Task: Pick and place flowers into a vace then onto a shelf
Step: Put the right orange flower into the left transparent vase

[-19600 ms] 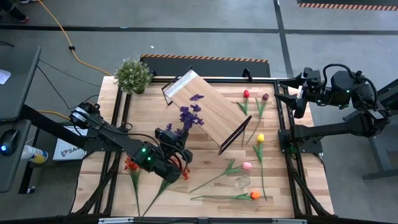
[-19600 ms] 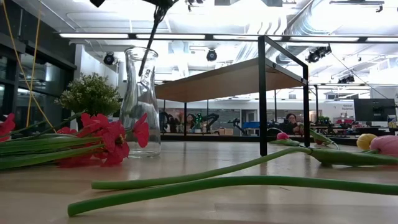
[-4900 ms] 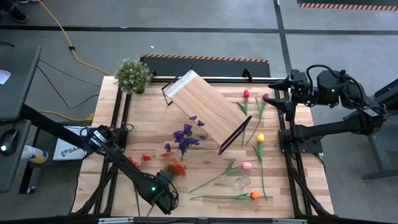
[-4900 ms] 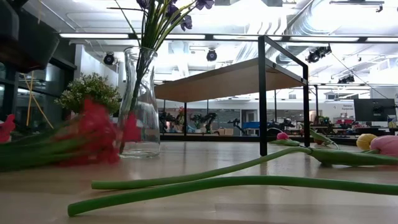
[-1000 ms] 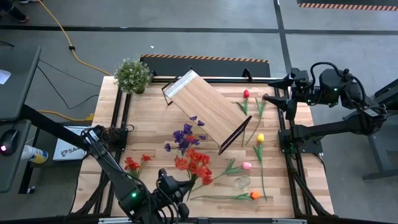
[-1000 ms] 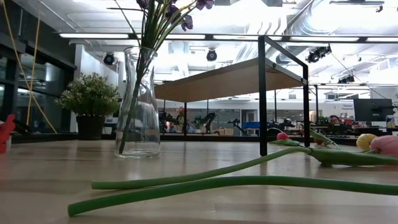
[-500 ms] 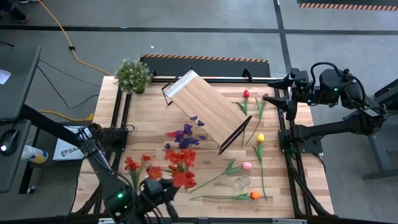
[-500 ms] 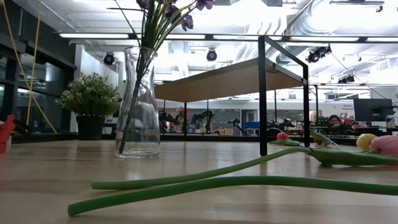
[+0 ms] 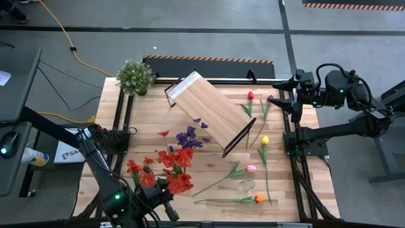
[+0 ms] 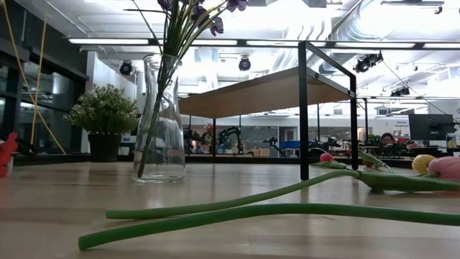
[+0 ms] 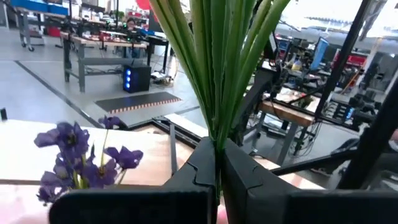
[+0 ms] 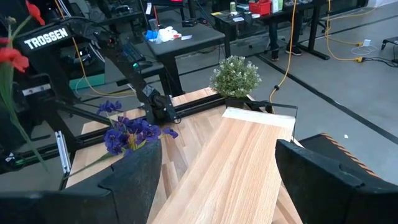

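Near the table's front edge the left gripper (image 11: 217, 163) is clamped tight on the green stems of a red flower spray (image 9: 174, 166), held up above the boards close to the vase (image 10: 160, 119) of purple sprigs (image 9: 188, 137). The right gripper (image 9: 283, 103) waits over the far right corner, fingers spread and empty, while the shelf (image 9: 209, 109) stands at an angle mid-table with tulips (image 9: 252, 169) lying to its right.

**Green stems clamped in our left fingers**

Our left gripper (image 11: 217, 163) has its dark fingers (image 11: 202, 168) pressed together on a bundle of green stems (image 11: 217, 56), which fan upward out of frame. Purple flowers (image 11: 78, 158) stand off to one side (their vase is hidden). Beyond them lies the light worktop (image 11: 152, 146), then benches and equipment.
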You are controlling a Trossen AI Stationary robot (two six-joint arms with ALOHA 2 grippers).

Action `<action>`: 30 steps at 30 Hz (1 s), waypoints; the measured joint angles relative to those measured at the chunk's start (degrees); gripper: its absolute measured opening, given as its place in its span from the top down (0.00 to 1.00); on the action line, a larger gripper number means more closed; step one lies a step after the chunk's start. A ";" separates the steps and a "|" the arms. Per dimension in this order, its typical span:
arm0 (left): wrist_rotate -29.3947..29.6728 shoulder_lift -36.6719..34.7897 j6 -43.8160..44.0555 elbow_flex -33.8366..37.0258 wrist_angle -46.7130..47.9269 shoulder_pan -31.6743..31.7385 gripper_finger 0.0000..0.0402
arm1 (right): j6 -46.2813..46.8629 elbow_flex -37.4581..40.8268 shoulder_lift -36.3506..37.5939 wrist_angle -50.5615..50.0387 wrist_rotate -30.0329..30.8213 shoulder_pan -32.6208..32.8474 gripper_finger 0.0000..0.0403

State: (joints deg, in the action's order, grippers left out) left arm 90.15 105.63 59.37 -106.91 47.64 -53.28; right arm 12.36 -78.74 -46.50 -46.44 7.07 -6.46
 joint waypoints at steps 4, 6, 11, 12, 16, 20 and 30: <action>0.00 -1.86 -5.27 0.00 0.11 -0.02 0.90 | 0.00 0.00 0.00 0.00 0.00 0.02 0.25; 0.00 -2.94 -7.90 0.00 0.13 0.00 0.90 | -0.02 0.00 0.00 0.00 0.00 0.02 0.25; -0.05 -5.74 -14.41 0.00 0.52 0.05 0.90 | -0.85 0.00 0.00 0.00 -0.01 0.00 0.25; -0.04 -6.26 -15.78 0.00 0.52 0.05 0.90 | -0.87 0.00 0.00 0.00 0.00 0.02 0.25; -0.15 -8.22 -19.54 0.00 1.09 0.05 0.90 | -0.87 0.00 0.00 0.00 0.00 0.01 0.25; -0.16 -10.12 -20.25 0.00 4.41 0.20 0.90 | -0.87 0.00 0.02 0.00 0.00 0.02 0.25; -0.03 -12.68 -20.06 -0.02 12.01 3.59 0.90 | -0.87 0.00 0.00 0.02 0.01 0.02 0.25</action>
State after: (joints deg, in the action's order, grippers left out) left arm 90.12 92.95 39.31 -106.93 59.65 -49.69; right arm 11.49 -78.74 -46.50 -46.41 7.08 -6.44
